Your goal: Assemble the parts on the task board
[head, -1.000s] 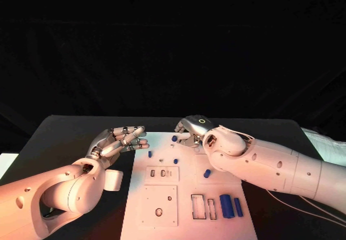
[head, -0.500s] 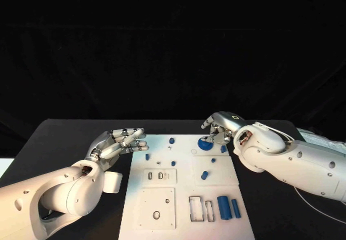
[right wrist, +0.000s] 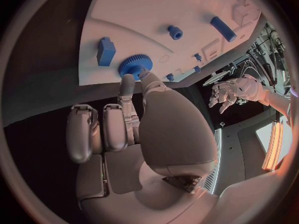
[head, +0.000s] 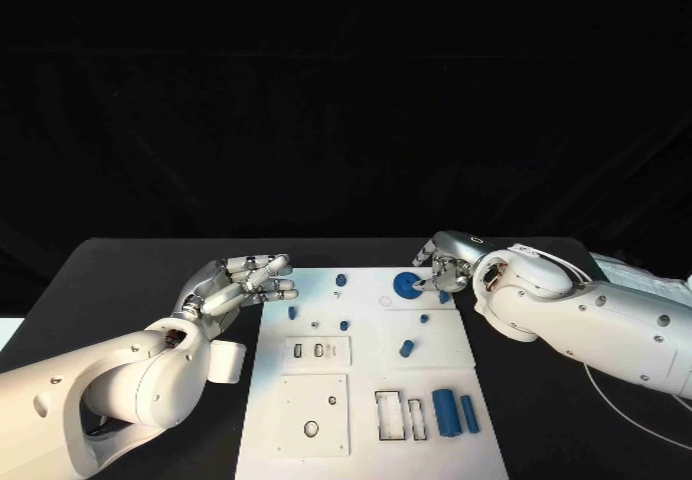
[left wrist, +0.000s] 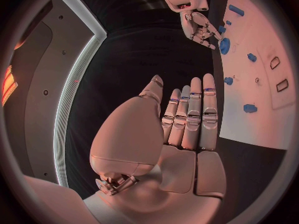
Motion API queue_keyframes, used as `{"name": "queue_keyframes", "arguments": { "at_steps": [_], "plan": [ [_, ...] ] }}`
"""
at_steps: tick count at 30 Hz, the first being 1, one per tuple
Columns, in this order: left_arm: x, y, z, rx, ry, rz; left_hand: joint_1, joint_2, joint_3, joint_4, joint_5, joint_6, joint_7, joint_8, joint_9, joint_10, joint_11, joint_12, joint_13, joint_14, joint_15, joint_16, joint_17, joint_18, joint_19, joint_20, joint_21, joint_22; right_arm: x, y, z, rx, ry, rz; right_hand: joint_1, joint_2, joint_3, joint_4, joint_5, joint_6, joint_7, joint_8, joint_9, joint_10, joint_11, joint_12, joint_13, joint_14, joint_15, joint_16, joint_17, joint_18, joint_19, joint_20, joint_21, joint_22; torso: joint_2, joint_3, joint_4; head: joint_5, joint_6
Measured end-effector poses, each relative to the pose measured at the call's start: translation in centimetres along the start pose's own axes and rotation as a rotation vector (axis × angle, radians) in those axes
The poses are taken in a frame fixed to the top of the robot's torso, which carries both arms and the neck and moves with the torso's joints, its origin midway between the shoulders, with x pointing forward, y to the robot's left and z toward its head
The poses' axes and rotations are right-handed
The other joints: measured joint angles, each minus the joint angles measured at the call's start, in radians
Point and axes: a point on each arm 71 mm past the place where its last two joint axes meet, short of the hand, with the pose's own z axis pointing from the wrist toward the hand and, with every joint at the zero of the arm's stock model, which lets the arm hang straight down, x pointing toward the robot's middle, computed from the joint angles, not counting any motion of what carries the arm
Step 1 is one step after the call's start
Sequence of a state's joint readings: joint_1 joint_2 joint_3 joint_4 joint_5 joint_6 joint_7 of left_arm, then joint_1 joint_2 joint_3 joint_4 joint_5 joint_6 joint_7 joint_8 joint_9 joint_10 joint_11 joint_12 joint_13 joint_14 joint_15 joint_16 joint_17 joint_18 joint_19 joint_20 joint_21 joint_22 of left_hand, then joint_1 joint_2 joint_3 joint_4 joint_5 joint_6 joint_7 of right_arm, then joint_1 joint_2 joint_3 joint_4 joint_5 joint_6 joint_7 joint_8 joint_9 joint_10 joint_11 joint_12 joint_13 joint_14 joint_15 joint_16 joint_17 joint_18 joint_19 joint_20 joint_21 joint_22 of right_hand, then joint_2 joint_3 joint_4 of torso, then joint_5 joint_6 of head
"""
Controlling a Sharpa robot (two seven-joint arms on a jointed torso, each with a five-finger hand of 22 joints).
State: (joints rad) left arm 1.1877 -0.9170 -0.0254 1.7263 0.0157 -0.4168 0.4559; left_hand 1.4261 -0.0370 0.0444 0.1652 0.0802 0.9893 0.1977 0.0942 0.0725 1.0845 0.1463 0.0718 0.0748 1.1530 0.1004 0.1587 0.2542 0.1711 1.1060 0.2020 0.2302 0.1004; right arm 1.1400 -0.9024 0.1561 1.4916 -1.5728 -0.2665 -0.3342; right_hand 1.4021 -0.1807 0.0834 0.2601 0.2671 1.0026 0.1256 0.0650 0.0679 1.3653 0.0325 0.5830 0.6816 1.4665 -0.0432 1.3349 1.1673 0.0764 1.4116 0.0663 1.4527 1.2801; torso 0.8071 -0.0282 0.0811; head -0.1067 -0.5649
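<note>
We see the white task board (head: pixel 361 400) lying in the middle of the black table (head: pixel 130 270), with small blue parts scattered over its far half. Our right hand (head: pixel 440 272) reaches over the board's far right corner, where a blue gear (head: pixel 407 285) lies flat on the plate. In the right wrist view the gear (right wrist: pixel 134 65) sits just at two extended fingertips (right wrist: pixel 143 75), while the other fingers are curled in toward the palm; whether the tips actually pinch the gear or merely touch its edge we cannot tell. A blocky blue piece (right wrist: pixel 105 51) lies just beside the gear on the board.

Our left hand (head: pixel 238 285) hovers at the board's far left edge, holding nothing, fingers extended and lying side by side (the left wrist view shows them straight, with the thumb apart).

Nearer to us, two long blue bars (head: pixel 456 411) lie side by side by the board's right edge, next to two narrow rectangular slots (head: pixel 402 415). A short blue peg (head: pixel 407 348) lies near the board's middle.
</note>
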Motion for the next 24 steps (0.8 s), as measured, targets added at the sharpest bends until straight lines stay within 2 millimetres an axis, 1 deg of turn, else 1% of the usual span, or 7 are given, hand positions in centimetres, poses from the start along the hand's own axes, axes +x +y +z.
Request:
{"name": "queue_keyframes", "arguments": {
  "at_steps": [1, 2, 5, 8, 17, 22, 24],
  "plan": [
    [0.0, 0.0, 0.0, 0.000, 0.000, 0.000, 0.000, 0.000, 0.000, 0.000, 0.000, 0.000, 0.000, 0.000, 0.000, 0.000, 0.000, 0.000, 0.000, 0.000, 0.000, 0.000, 0.000, 0.000, 0.000, 0.000, 0.000, 0.000, 0.2, 0.1, 0.0, -0.001, 0.007, 0.001, 0.000, 0.000, -0.004, 0.004, 0.000, 0.003, -0.003, 0.000, 0.000, 0.011, 0.000, 0.086, 0.086, 0.000, 0.000, 0.015, 0.024, -0.002, 0.007, 0.000, 0.006, 0.014, 0.000, -0.0002, 0.0004, -0.001, -0.001],
    [0.0, 0.0, 0.0, 0.000, 0.000, 0.000, 0.000, 0.000, 0.000, 0.000, 0.000, 0.000, 0.000, 0.000, 0.000, 0.000, 0.000, 0.000, 0.000, 0.000, 0.000, 0.000, 0.000, 0.000, 0.000, 0.000, 0.000, 0.000, 0.3, 0.2, 0.0, -0.001, 0.011, 0.001, 0.006, -0.002, -0.006, 0.006, 0.000, 0.003, -0.003, 0.000, 0.000, 0.022, 0.000, 0.161, 0.159, 0.000, 0.000, 0.029, 0.044, -0.015, 0.014, 0.000, 0.012, 0.023, 0.000, -0.0003, 0.0011, -0.001, -0.003],
    [0.0, 0.0, 0.0, -0.001, 0.000, 0.000, 0.000, 0.000, 0.000, 0.000, 0.000, 0.000, 0.000, 0.000, 0.000, 0.000, 0.000, 0.000, 0.000, 0.000, 0.000, 0.000, 0.000, 0.000, 0.000, 0.000, 0.000, 0.000, 0.6, 0.4, 0.0, -0.004, 0.022, 0.002, 0.009, -0.001, -0.012, 0.012, 0.000, 0.003, -0.002, 0.000, 0.000, 0.030, -0.001, 0.301, 0.302, 0.000, 0.000, 0.058, 0.090, -0.016, 0.022, 0.004, 0.023, 0.028, 0.001, -0.0003, 0.0017, -0.001, -0.004],
    [-0.1, 0.0, 0.0, -0.001, -0.001, 0.000, 0.000, 0.000, 0.000, 0.000, 0.000, 0.000, 0.000, 0.000, 0.000, 0.000, 0.000, 0.000, 0.000, 0.000, 0.000, 0.000, 0.001, 0.000, 0.000, 0.000, 0.000, 0.000, 0.7, 0.5, 0.1, -0.006, 0.030, 0.002, 0.013, 0.003, -0.014, 0.014, 0.000, 0.007, 0.001, 0.000, 0.000, 0.030, -0.001, 0.377, 0.383, 0.000, 0.000, 0.077, 0.120, -0.016, 0.026, 0.005, 0.030, 0.028, 0.001, -0.0010, 0.0022, -0.001, -0.006],
    [-0.1, 0.1, 0.1, -0.003, -0.003, 0.000, 0.000, 0.000, 0.000, 0.000, 0.000, 0.000, 0.000, 0.000, 0.000, 0.000, 0.000, 0.000, 0.000, 0.000, 0.000, 0.000, 0.001, 0.000, 0.000, 0.000, 0.000, 0.000, 1.0, 0.7, 0.2, -0.005, 0.045, -0.001, 0.014, 0.004, -0.017, 0.017, 0.000, 0.007, 0.001, 0.000, 0.000, 0.037, 0.006, 0.451, 0.460, 0.000, 0.000, 0.089, 0.141, -0.016, 0.037, 0.009, 0.035, 0.028, 0.001, -0.0015, 0.0016, 0.001, -0.009],
    [-0.1, 0.1, 0.1, -0.004, -0.003, 0.000, 0.000, 0.000, 0.000, 0.000, 0.000, 0.000, 0.000, 0.000, 0.000, 0.000, 0.000, 0.000, 0.000, 0.000, 0.000, 0.000, 0.001, 0.000, 0.000, 0.000, 0.000, -0.001, 1.2, 0.7, 0.4, -0.002, 0.052, -0.002, 0.018, 0.008, -0.017, 0.017, 0.000, 0.015, 0.000, 0.000, 0.001, 0.040, 0.003, 0.471, 0.482, 0.000, 0.000, 0.093, 0.141, -0.016, 0.037, 0.009, 0.041, 0.028, 0.001, -0.0016, 0.0022, 0.000, -0.009],
    [-0.1, 0.1, 0.1, -0.004, -0.003, 0.000, 0.000, 0.000, 0.000, 0.000, 0.000, 0.000, 0.000, 0.000, 0.000, 0.000, 0.000, 0.000, 0.000, 0.000, 0.000, 0.000, 0.001, 0.000, 0.000, 0.000, 0.000, -0.001, 1.2, 0.7, 0.5, 0.001, 0.055, -0.004, 0.015, 0.018, -0.017, 0.017, 0.000, 0.022, 0.000, 0.000, 0.002, 0.040, 0.003, 0.482, 0.491, 0.000, 0.000, 0.098, 0.141, -0.016, 0.041, 0.005, 0.042, 0.028, 0.001, -0.0016, 0.0022, 0.000, -0.010]
  ]
}}
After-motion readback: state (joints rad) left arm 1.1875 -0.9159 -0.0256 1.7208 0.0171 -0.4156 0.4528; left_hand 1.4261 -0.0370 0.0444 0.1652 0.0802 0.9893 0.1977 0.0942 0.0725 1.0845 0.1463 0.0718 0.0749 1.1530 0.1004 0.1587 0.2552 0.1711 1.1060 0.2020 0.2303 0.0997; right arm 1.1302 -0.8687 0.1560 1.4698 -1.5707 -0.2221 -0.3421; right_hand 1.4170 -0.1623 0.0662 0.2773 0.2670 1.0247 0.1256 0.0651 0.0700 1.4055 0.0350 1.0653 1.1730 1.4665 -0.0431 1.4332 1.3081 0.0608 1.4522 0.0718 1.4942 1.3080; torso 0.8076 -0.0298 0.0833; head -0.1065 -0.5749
